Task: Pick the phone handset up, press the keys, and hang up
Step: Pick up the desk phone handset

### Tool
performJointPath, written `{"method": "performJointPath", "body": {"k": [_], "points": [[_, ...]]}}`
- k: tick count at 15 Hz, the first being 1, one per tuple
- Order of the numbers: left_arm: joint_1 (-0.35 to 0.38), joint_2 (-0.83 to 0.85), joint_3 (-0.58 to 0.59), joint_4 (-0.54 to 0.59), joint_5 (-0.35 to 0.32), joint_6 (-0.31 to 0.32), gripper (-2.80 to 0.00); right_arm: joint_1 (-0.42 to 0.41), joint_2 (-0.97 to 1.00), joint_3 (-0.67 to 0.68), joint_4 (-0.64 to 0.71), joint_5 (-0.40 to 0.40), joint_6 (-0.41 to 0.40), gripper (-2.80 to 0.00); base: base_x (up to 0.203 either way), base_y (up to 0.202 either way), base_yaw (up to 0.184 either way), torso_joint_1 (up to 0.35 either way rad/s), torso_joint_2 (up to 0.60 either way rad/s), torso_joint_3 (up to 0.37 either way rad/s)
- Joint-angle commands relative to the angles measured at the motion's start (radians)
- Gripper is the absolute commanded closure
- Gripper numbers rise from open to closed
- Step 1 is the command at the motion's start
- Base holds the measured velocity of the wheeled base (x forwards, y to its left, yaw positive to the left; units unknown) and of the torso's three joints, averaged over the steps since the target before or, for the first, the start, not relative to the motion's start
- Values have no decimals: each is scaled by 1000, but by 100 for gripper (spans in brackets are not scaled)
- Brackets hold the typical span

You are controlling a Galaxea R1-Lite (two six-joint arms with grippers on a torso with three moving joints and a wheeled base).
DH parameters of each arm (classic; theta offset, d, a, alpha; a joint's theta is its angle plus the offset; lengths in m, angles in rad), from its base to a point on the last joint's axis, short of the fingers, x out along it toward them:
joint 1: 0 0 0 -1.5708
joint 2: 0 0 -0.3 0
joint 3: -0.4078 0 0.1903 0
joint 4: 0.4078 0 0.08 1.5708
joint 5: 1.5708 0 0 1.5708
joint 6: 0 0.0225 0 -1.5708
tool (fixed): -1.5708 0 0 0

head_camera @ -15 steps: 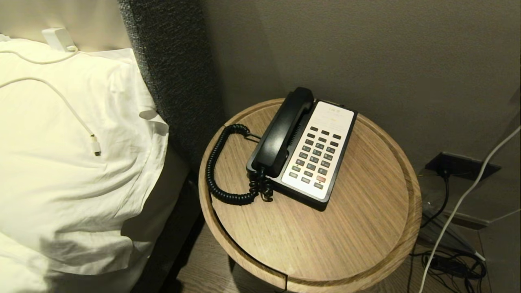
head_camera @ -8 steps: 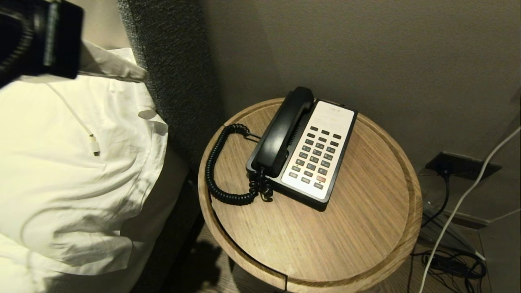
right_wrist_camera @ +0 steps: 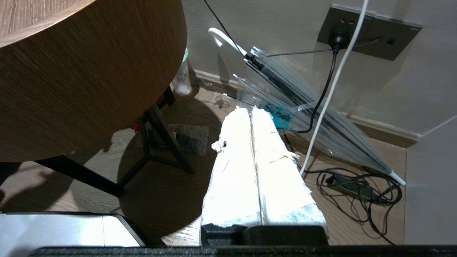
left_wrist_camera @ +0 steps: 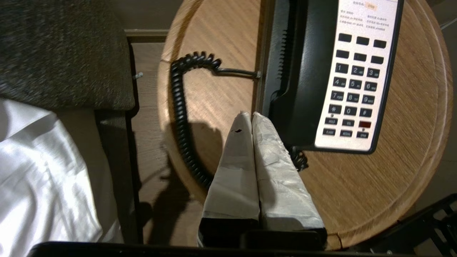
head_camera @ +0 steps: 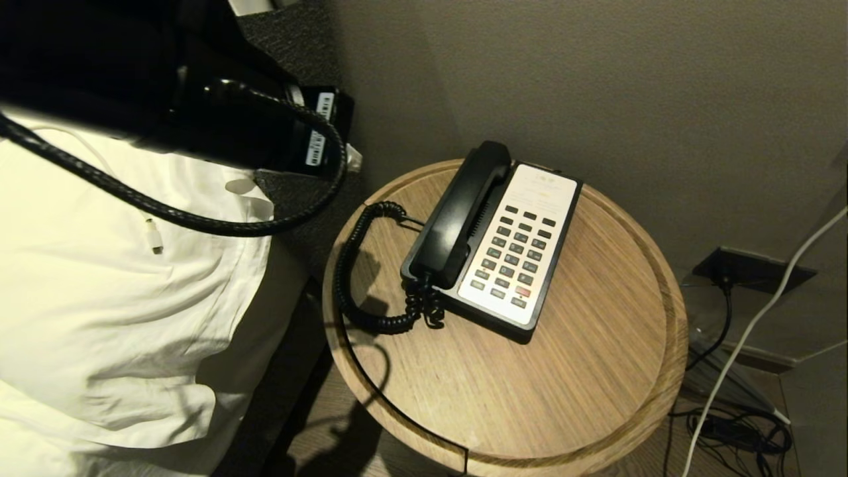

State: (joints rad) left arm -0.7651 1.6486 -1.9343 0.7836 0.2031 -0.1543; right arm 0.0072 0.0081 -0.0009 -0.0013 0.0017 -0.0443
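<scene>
**Left claw over the table edge, handset not yet lifted**

Since nothing is gripped yet, this reads as the approach step. Going left to right:

- White rumpled pillow point(head_camera: 119, 278) on the bed, a thin white charging cable point(head_camera: 154, 237) lying on it. Not part of the job.
- Left arm point(head_camera: 199, 112), black, with its looped hose, comes in from the upper left above the pillow. Left claw point(left_wrist_camera: 249, 115): the two taped fingers are pressed together, pinching nothing. It hangs above the round light-oak table point(head_camera: 596, 371), near the black coiled cord point(head_camera: 351, 278), tips just beside the handset's near end. It has to spread before it can take anything.
- Long glossy black plastic phone handset point(head_camera: 460, 215) lies seated in the cradle along the left side of the black phone base point(head_camera: 523, 331); the cord loops slack on the table to its left, so a lift should have free length.
- Small dark grey keys point(head_camera: 517, 255), plus one red-orange, sit on the cream faceplate to the right of the handset, uncovered and reachable.
- Right claw point(right_wrist_camera: 251, 109), down beside the table and over the floor, fingers together, empty. Parked; the clear folded umbrella point(right_wrist_camera: 303, 117) and floor cables lie beyond it.

Risk, my guess: snagging the cord coil on the way in.
</scene>
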Motion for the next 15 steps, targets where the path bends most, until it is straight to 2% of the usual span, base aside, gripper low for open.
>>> {"method": "performJointPath", "body": {"k": [1, 2, 3, 4, 10, 12, 15], "points": [[-36, 47, 5, -20, 17, 2, 0, 0, 0, 1, 0, 0, 0, 0, 0, 0, 0, 0, 0, 0], [-38, 61, 5, -26, 17, 0, 0, 0, 0, 0, 0, 0, 0, 0, 0, 0, 0, 0, 0, 0], [-44, 67, 5, -29, 16, 0, -202, 0, 0, -1, 0, 0, 0, 0, 0, 0, 0, 0, 0, 0], [-60, 77, 5, -37, 17, -1, -280, 0, 0, -1, 0, 0, 0, 0, 0, 0, 0, 0, 0, 0], [-112, 144, 5, -99, 60, 1, -280, 0, 0, 0, 0, 0, 0, 0, 0, 0, 0, 0, 0, 0], [-124, 166, 6, -101, 90, 16, -280, 0, 0, 0, 0, 1, 0, 0, 0, 0, 0, 0, 0, 0], [-128, 190, 8, -108, 91, 46, -280, 0, 0, -1, 0, 0, 0, 0, 0, 0, 0, 0, 0, 0]]}}
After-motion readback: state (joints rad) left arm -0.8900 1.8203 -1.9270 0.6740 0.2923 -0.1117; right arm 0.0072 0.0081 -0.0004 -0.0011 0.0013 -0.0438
